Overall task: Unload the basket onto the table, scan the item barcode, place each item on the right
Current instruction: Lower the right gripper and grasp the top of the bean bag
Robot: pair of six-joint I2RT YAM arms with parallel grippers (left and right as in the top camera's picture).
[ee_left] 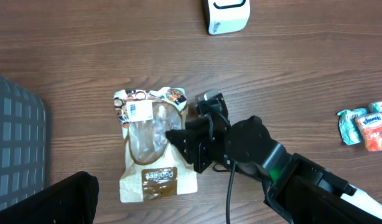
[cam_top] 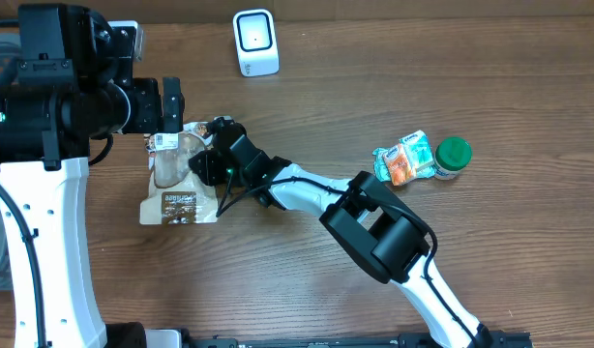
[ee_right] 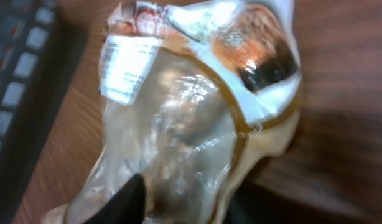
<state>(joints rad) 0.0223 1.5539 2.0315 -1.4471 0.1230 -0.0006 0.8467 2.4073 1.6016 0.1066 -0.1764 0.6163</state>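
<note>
Tabletop (cam_top: 394, 87): pouch (cam_top: 178, 179) betw. R jaws (still closing)

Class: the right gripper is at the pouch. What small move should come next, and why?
Probably close the right gripper fully on the pouch at its right edge before lifting: it sits at that edge, the grip isn't visibly firm, and the pouch lies flat on the table, apart from the white scanner.

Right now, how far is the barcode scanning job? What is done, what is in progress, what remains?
Done: the right gripper is at the pouch's right edge. In hand: taking hold of it; a firm grip is not clear. Left: the pouch lies flat on the table, apart from the white scanner, so lifting it and showing the barcode remain.
</note>
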